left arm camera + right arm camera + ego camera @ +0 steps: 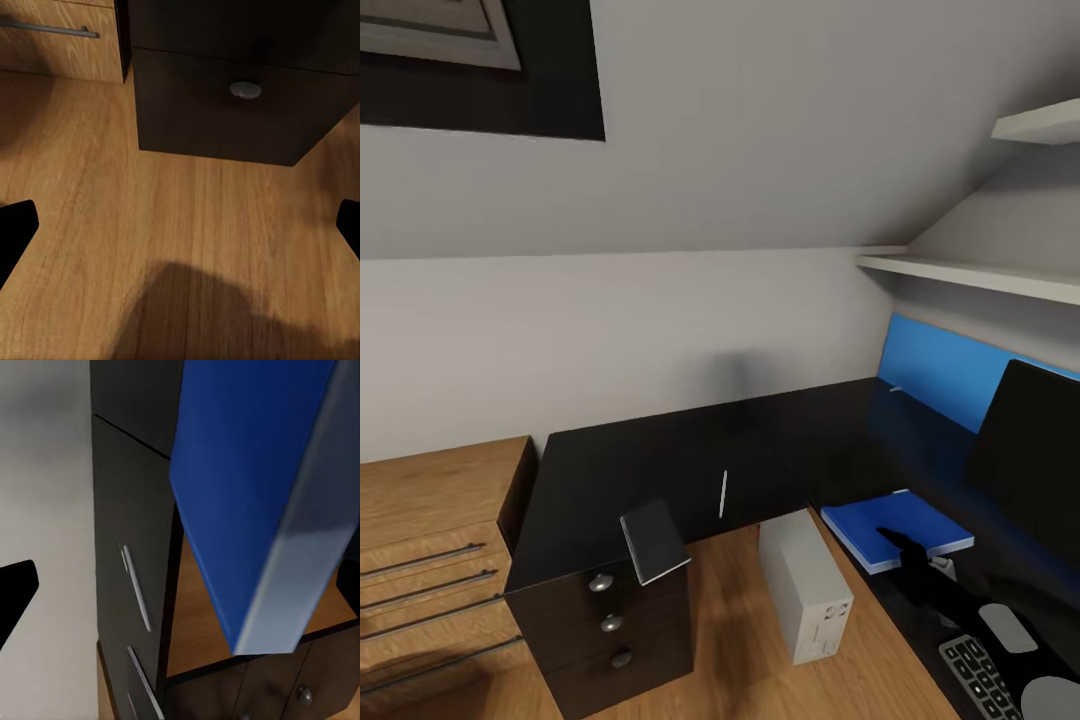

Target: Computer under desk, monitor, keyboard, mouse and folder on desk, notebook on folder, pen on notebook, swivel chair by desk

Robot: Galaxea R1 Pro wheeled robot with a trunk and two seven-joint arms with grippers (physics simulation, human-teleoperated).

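Folder [860,525] is lying at about 4 o'clock in the head view, on the desk [660,450] edge nearest the computer [807,585], one corner seeming to be jutting past the black top.

- Right gripper [895,543] is reaching over the folder. In the right wrist view its finger [15,592] is sitting far out from the blue cover, so the jaws are reading as spread wide and clamping nothing.
- Left gripper [180,225] is hanging wide apart and empty over the wood floor, facing the drawers [225,112].
- Notebook [655,540] is perching at 7 o'clock on the drawer-end corner, partly overhanging. Pen [723,493] is lying at 6 o'clock, near the inner edge.
- Monitor [1030,460] is standing at 3 o'clock, keyboard [985,680] down at 5 o'clock.

Risks, as I am judging them:
- A nudge from the arm could be tipping the folder off the edge onto the computer or the floor.
- The folder looks thick, so an edge pinch may be slipping.
- Notebook's overhang means a clumsy approach could be knocking it down.
- Pen may be rolling off if the desk gets bumped.
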